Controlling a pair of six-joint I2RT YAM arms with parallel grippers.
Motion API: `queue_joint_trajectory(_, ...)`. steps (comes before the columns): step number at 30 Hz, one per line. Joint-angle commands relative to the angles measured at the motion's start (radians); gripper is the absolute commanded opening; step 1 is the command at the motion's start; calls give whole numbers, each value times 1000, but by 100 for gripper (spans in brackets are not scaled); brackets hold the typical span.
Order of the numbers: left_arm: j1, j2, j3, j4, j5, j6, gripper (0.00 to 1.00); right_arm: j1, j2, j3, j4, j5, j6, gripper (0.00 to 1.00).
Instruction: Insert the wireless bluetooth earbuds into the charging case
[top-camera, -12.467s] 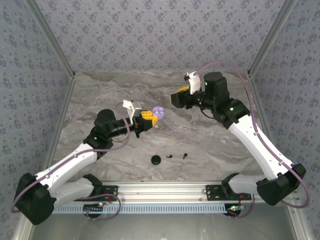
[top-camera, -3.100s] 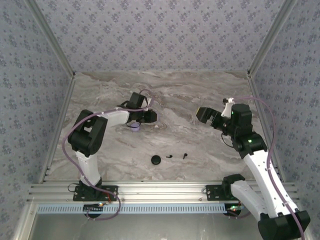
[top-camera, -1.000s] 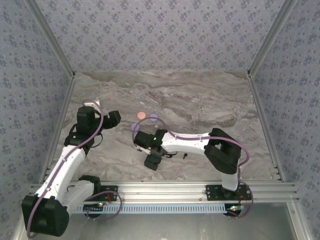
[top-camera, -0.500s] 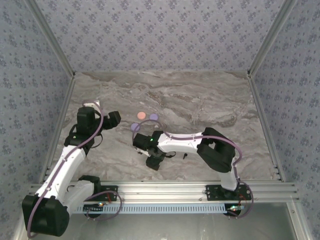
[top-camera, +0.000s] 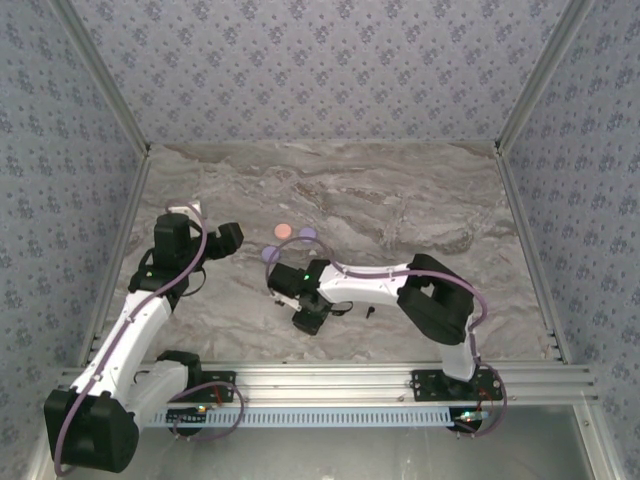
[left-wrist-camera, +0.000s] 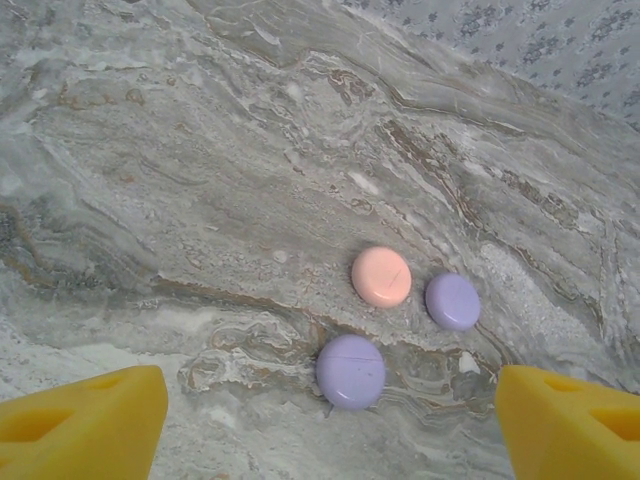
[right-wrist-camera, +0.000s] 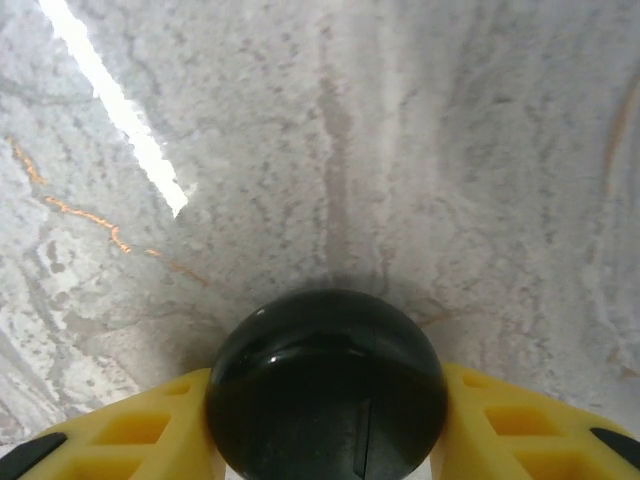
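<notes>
While the left jaws gape, the right jaws clamp a round case (right-wrist-camera: 326, 385) — glossy black.

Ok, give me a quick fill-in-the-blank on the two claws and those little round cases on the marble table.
1. The right claw grips the black case between its ____ fingers.
2. The left claw hangs ____, gripping nothing.
3. In the left wrist view, the pink case lies on the table with ____ lilac cases close by.

Missing words: yellow; open; two.
</notes>
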Motion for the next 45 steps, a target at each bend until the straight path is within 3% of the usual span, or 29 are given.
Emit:
queue_joint_trajectory(1, 6, -5, 0, -4, 62, -10, 84, -24, -101, -32, 43, 8, -35, 46)
queue_joint_trajectory(6, 7, -6, 8, -24, 194, -2, 81, -56, -258, -94, 131, 56, -162, 44)
queue_joint_trajectory(14, -1, -2, 24, 24, 574, -33, 78, -136, -542, -224, 335, 102, -438, 44)
queue_joint_trajectory(18, -43, -14, 24, 90, 669, -90, 77, -170, -623, -244, 410, 104, -570, 44)
queue_joint_trajectory(23, -143, -16, 32, 163, 676, -145, 77, -187, -652, -243, 459, 94, -680, 44)
queue_joint_trajectory(32, -265, 41, 45, 282, 615, -214, 76, -182, -646, -236, 491, 62, -714, 44)
queue_joint_trajectory(45, -362, 149, 73, 385, 564, -237, 60, -163, -630, -228, 511, 34, -714, 45)
